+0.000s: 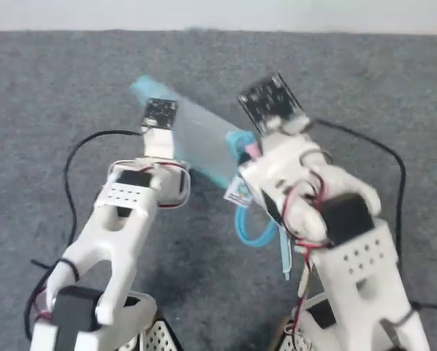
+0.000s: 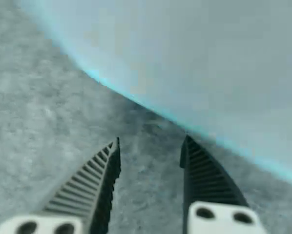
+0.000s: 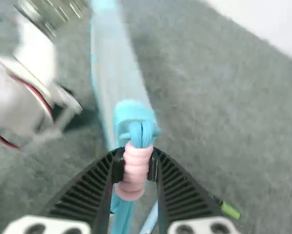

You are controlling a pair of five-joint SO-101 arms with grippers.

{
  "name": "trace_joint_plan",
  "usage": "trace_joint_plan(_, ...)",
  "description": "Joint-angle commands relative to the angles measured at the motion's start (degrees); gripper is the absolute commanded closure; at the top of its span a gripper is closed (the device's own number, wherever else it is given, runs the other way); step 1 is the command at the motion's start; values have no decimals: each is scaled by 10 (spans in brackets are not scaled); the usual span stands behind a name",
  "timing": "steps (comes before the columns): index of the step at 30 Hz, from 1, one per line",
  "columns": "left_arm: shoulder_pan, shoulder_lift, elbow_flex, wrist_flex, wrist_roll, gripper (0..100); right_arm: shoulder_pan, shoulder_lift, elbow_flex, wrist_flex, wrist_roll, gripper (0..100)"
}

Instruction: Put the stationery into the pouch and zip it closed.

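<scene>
The pale blue translucent pouch (image 1: 196,135) hangs slanted over the grey carpet between the two arms. My right gripper (image 3: 135,156) is shut on the pink toggle (image 3: 133,170) of the pouch's blue cord (image 3: 136,126), at the pouch's near end (image 1: 242,146). A loop of that cord (image 1: 251,228) hangs beside the right arm. My left gripper (image 2: 151,146) stands open over the carpet, just short of the pouch's long edge (image 2: 136,100), with nothing between its fingers. In the high view the left gripper (image 1: 160,135) sits under its wrist board, at the pouch's left side.
Grey carpet (image 1: 72,88) covers the whole table up to a white wall at the back. The left arm (image 3: 29,92) stands close beside the pouch in the right wrist view. A small green tip (image 3: 230,210) lies on the carpet by the right gripper's finger.
</scene>
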Motion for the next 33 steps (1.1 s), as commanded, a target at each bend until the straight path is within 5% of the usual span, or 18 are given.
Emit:
trace_joint_plan(1, 61, 1, -6, -43, 33, 806, -49, 65, -80, 29, 8, 992)
trace_joint_plan(5, 59, -3, -2, -44, 47, 806, -91, 53, -3, 10, 20, 991)
trace_joint_plan(15, -25, -44, 5, -18, 48, 807, -93, -88, 428, -235, 43, 992)
trace_joint_plan(23, -125, -249, 7, 117, -17, 808, -58, -89, 434, -240, 40, 992)
trace_joint_plan(33, -112, -465, 22, 244, -97, 795, -22, -89, 324, -155, 27, 992)
